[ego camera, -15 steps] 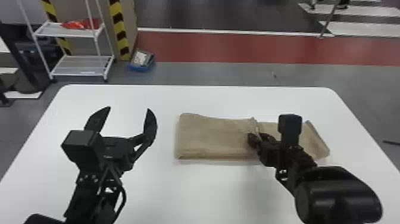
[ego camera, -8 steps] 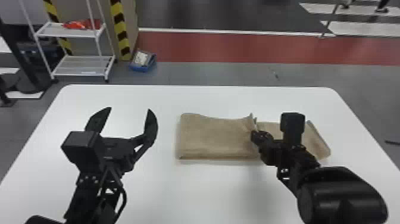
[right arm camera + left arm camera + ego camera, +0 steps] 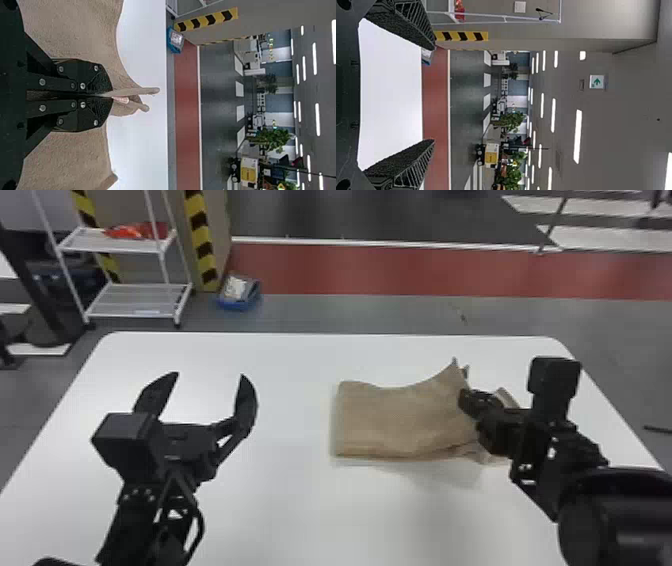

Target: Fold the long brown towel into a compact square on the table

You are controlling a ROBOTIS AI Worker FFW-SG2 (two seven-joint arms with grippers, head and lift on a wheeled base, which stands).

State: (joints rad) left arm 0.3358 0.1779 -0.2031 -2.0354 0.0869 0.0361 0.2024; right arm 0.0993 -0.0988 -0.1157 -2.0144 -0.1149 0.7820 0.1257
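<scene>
On the right-hand half of the white table (image 3: pixel 280 510), the brown towel (image 3: pixel 400 417) is lying partly folded, its far right corner rising in a peak where the right gripper (image 3: pixel 107 95) is pinching a ridge of cloth between its closed fingers. That grip is taking in only a narrow gather, so the towel could be slipping out if the arm were pulling hard. Layers are bunching around the fingers, and the lower ones could be dragging along or landing crooked, leaving a skewed packet instead of a square. Nobody is pinning the flat left end, so a tug could be sliding the whole towel. The left gripper (image 3: pixel 210 376) is hanging with fingers spread over the table's left side, well apart from the cloth. The right arm itself is getting in the way, covering part of the towel's loose right end. Beyond the table, a white rack (image 3: pixel 127 243) and a blue box (image 3: pixel 240 301) are standing on the floor, obstructing nothing.
</scene>
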